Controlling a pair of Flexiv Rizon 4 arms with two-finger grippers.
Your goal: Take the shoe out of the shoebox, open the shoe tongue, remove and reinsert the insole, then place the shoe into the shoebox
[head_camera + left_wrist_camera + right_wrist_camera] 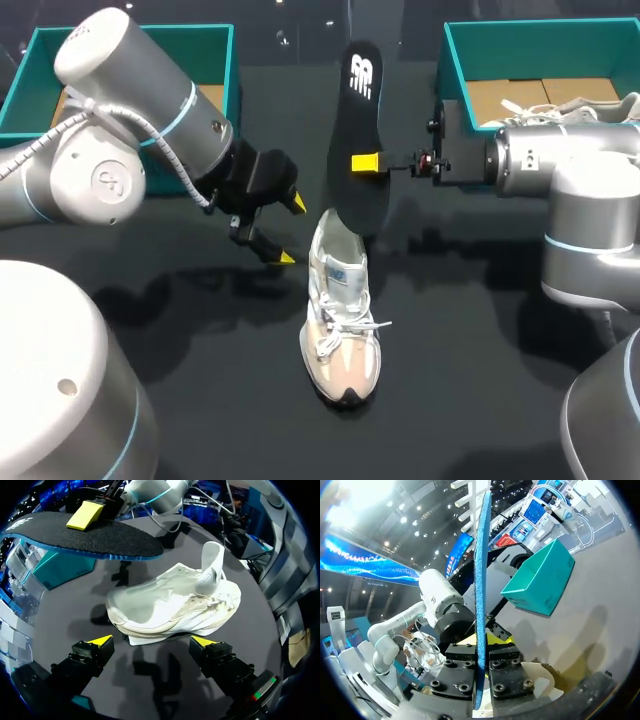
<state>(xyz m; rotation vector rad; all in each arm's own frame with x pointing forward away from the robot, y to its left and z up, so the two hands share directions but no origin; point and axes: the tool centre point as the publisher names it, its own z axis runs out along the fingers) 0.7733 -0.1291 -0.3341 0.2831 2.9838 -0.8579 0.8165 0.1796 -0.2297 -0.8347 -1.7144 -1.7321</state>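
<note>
Two yellow-tipped fingers of the right gripper (368, 163) are clamping the black insole (358, 130), holding it above the heel of the white shoe (340, 320), which is sitting mid-table. The left gripper (290, 230) is hanging wide open, empty, just left of the shoe.

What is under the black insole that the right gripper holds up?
The white shoe stands on the table under the lower end of the insole. That end covers only the back of the collar in the head view, so the shoe's inside is still partly visible.
</note>
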